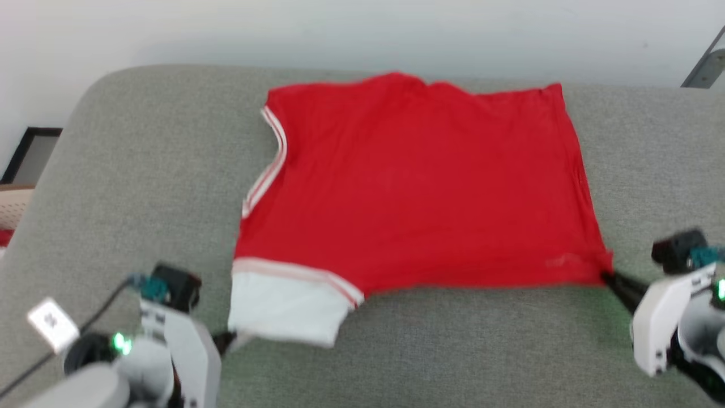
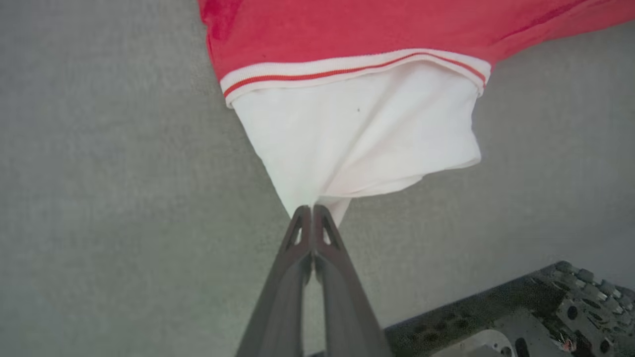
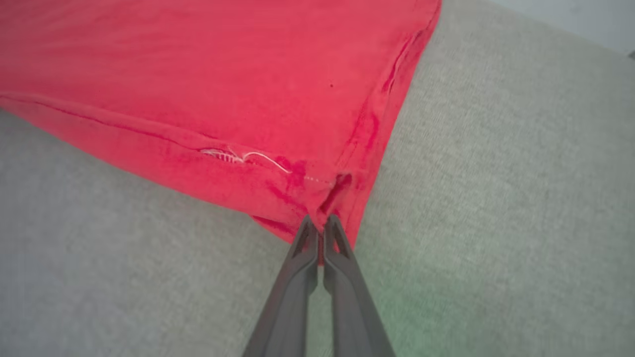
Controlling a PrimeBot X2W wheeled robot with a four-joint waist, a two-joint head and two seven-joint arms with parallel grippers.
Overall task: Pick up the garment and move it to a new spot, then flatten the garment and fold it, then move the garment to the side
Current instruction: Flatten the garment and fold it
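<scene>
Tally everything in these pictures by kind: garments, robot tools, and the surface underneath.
Garments: 1, the red garment
Tools: 2, the left tool and the right tool, each shut on an edge of the garment
Surfaces: 1, the grey cushion
Total: 4

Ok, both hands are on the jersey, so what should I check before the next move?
1. Left hand shut on white sleeve: ok.
2. Right hand shut on red hem corner: ok.
3. Jersey body lying smooth: ok.
4. That sleeve flat: not ok, bunched at the pinch.
5. Far sleeve's lay: cannot tell.
6. Bare grey cushion beside it: ok.
</scene>
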